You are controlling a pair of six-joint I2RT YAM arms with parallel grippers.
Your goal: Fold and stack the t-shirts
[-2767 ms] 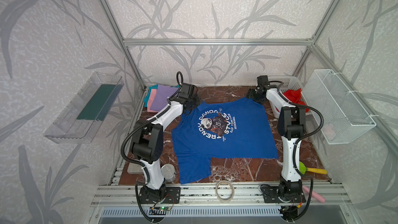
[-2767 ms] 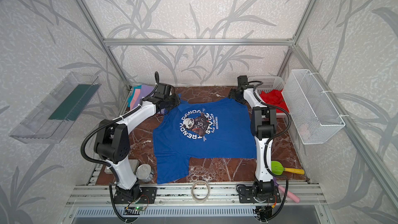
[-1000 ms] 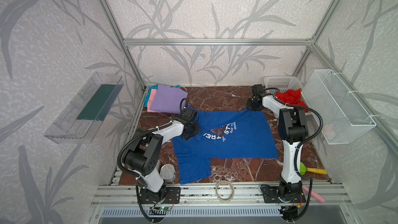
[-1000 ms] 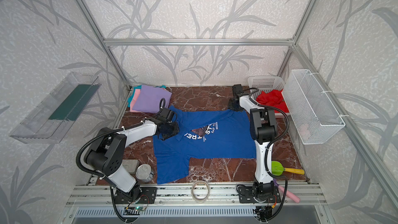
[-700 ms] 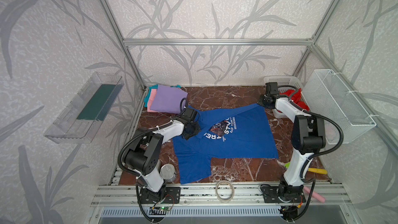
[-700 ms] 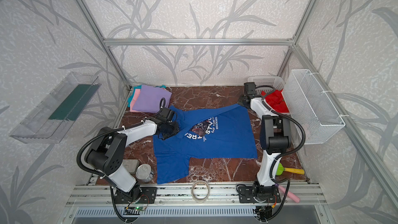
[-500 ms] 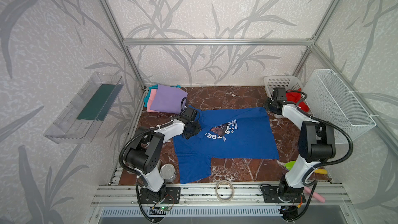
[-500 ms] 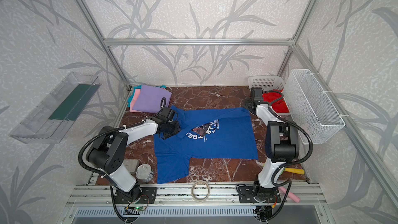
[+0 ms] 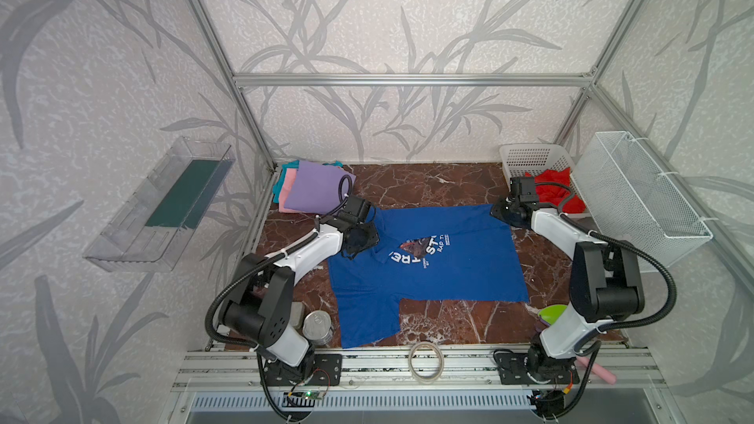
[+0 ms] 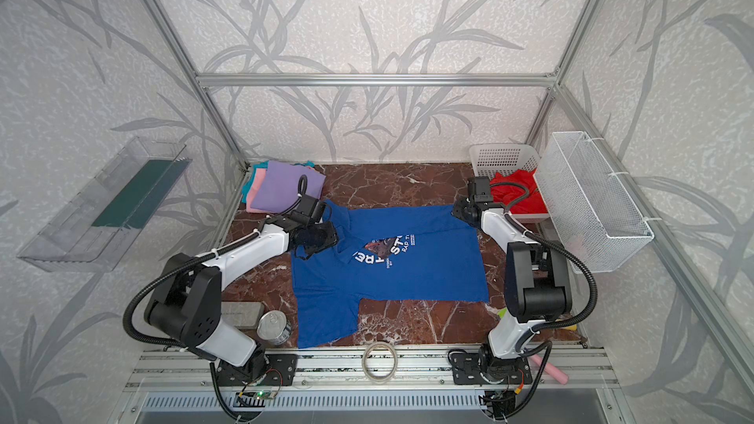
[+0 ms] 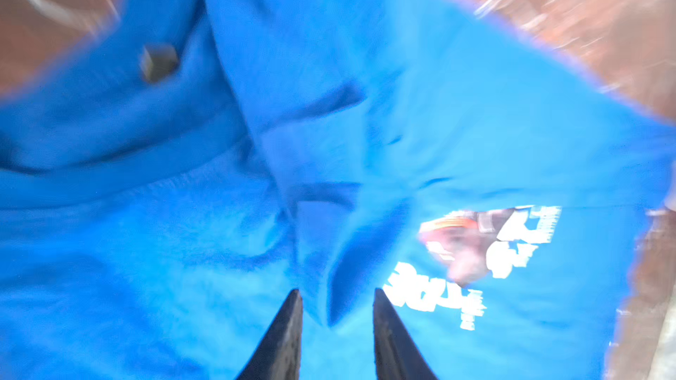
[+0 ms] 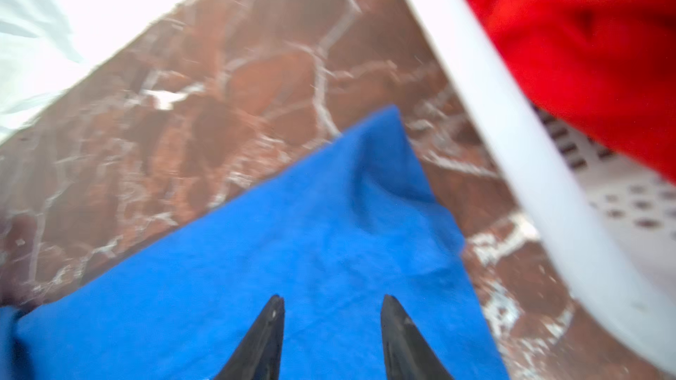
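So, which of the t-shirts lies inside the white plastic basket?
The red t-shirt, crumpled in the basket; the blue t-shirt and the folded stack lie on the table.

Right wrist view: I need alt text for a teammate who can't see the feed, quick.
The right claw is open, its two dark tips apart over a corner of the blue t-shirt, which lies on the marble tabletop. Beside that corner, a white basket holds a red t-shirt. The picture is slightly blurred.

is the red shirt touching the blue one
Apart. The right wrist view shows marble tabletop and the white plastic basket's rim between the royal blue t-shirt and the bright red t-shirt.
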